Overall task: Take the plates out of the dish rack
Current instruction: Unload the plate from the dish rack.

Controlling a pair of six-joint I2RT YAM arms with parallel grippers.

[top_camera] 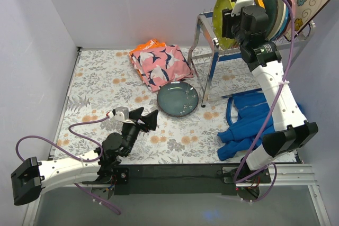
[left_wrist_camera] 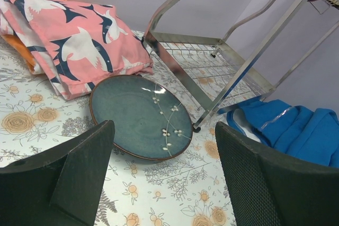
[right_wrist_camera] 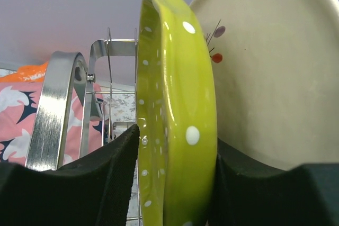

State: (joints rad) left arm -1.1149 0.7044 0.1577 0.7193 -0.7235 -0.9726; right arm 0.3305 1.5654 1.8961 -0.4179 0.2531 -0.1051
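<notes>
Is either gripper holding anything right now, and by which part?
Not yet: right gripper is closing on the lime dotted plate's rim, one finger to each side, in the dish rack. Left gripper is open, empty.

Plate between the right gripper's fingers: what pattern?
Lime-green round plate with white dots; clearest in the right wrist view.

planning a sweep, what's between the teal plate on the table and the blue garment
A leg of the dish rack stands between the teal plate and the blue garment; the left wrist view shows it.
</notes>
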